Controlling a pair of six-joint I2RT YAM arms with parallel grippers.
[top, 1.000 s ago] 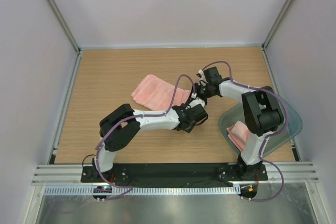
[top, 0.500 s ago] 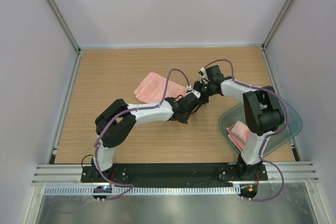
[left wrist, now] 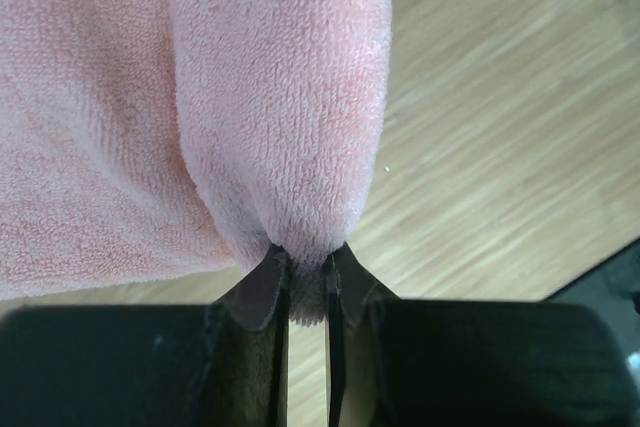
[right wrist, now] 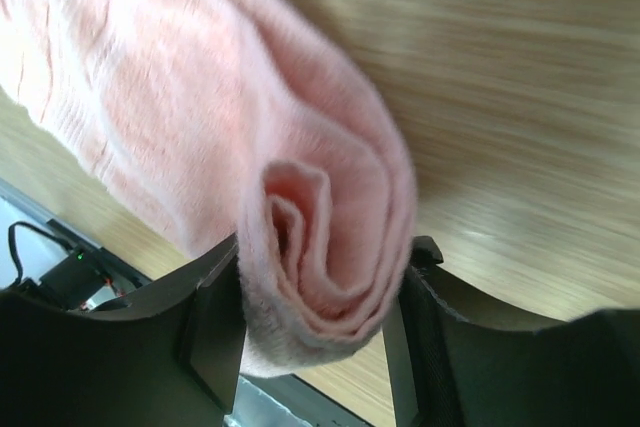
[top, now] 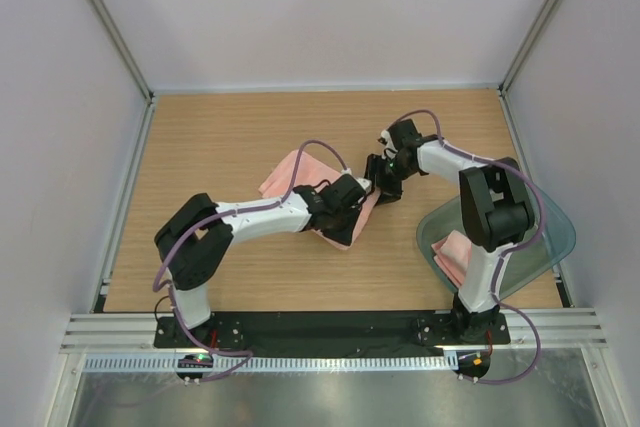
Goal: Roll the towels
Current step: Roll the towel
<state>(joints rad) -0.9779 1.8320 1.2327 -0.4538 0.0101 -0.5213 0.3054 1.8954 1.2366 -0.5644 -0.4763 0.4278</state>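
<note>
Pinching a raised fold of the towel [left wrist: 280,97], the left gripper [left wrist: 306,269] has its fingers [left wrist: 262,292] almost together, with only a thin wedge of pink terry between the tips. From those tips the fold rises as a rounded ridge running straight away from the fingers. The flatter cloth spreads to their left and bare table [left wrist: 500,147] lies to their right.

The right gripper [right wrist: 322,287] stands about half apart, and the rolled end of the same towel fills the gap. Both fingers [right wrist: 215,327] lie against the cloth, with the spiral of the roll showing between them. Beyond the fingers the roll's long axis runs away up and to the left.

From above, the towel lies slantwise, its long axis running from far-left to near-right. Its right-hand end sits between the two grippers, which are just beside each other. A second towel [top: 452,252] lies folded in the tub [top: 555,232], well apart from both sets of fingers.

A second ago the left gripper was off the towel's near-right corner; it has since closed there and taken the fold. The right gripper has shifted only slightly. The towel now looks more bunched, with less of it lying flat. The tub and its towel have not moved.
</note>
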